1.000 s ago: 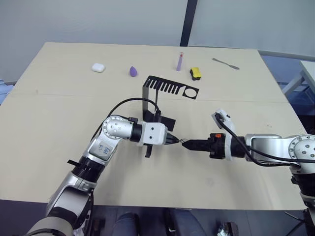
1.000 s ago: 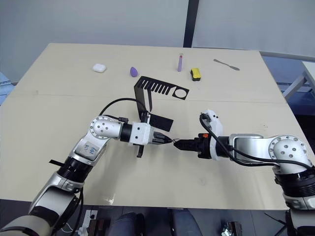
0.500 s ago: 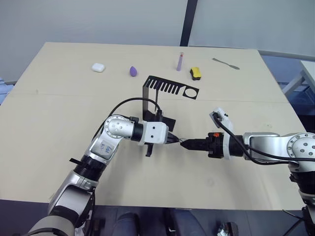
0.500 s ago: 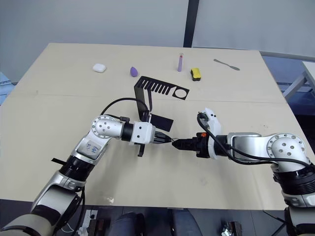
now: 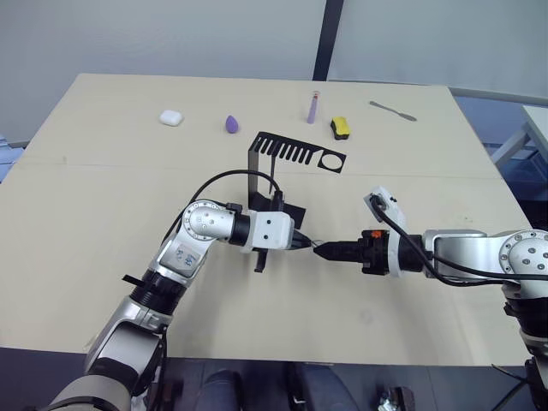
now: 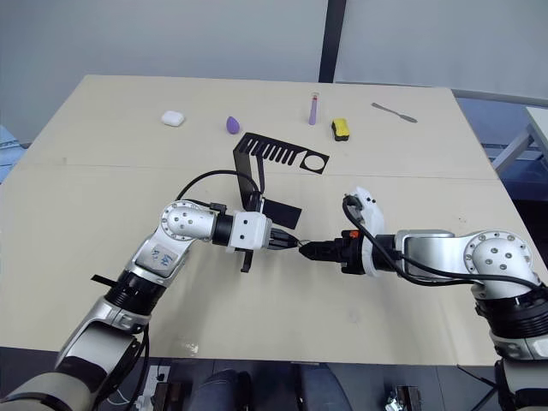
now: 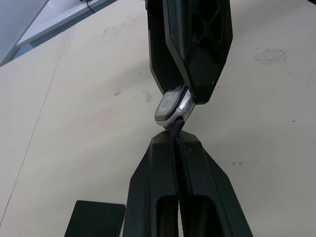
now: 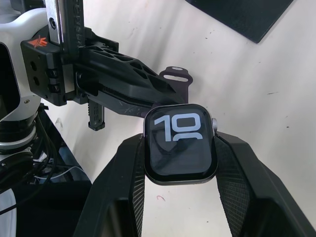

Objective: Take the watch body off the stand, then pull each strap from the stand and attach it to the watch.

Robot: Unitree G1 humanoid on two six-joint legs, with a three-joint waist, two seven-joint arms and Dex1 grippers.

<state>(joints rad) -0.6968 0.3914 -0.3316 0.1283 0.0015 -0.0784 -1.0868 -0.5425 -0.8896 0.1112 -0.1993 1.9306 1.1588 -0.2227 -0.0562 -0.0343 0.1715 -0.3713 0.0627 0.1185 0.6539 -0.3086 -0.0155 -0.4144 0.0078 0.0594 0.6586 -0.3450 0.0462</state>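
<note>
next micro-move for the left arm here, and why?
Probably ease the strap straight into the watch body's edge. The left gripper pinches the strap, its tip meets the case held by the right gripper, and it doesn't look seated.

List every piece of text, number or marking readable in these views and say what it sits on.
"10": pale digits on the dark screen of the watch body, held between the right end effector's fingers.
A small red emblem on the left end effector's housing: too small to read.
A small mark on the left arm's pale link: too small to read.
Nothing else is legible.
</note>
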